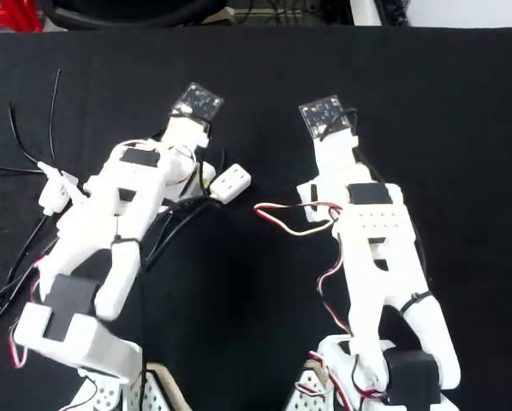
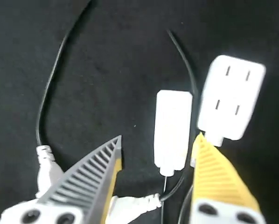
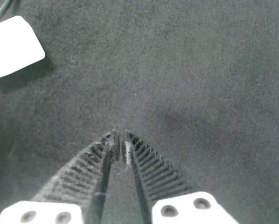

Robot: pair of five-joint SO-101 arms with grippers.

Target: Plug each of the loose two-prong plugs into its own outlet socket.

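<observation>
On the black table (image 1: 461,128), your left gripper (image 2: 159,136) hangs jaws apart over a loose white plug (image 2: 172,123), lying just beside the outlet block (image 2: 230,116), both visible sockets (image 2: 237,73) empty. Your right gripper (image 3: 120,135), jaws together, holds nothing. No plug looks inserted yet.

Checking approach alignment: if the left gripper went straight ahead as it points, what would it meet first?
Likely the white oblong plug, lying ahead between the left gripper's open fingers; depth is unclear.
</observation>
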